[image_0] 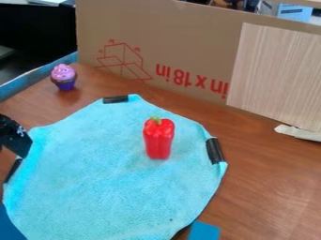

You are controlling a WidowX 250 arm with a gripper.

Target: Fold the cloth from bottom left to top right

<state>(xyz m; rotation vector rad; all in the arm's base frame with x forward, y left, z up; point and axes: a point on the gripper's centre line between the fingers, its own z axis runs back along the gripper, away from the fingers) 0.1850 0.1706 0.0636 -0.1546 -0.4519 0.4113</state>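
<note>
"What's the biggest thing there?"

"The brown table (270,187). Behind it stands a cardboard panel (188,28) with red print and a drawing of a box."

"And the cloth?"

"The light-blue cloth (106,173) lies spread out on the table, from the left of the view to past the middle."

"What's next in size?"

"A wood-grain board (276,75), upright against the cardboard at the right."

"Where's the gripper (14,137)?"

"At the left edge of the view, beside the cloth's left side. I can't tell how far open it is, or whether it has hold of anything."

"Anything on the cloth?"

"A red toy pepper (158,138), upright, right of the cloth's middle, its green stem on top."

"Any containers?"

"Only a small one: the toy cupcake (63,77), beyond the cloth at the upper left, has pink topping in a purple cup (64,84)."

"And the smallest bits?"

"Black strips (215,150) at the cloth's top, right and left edges."
</note>
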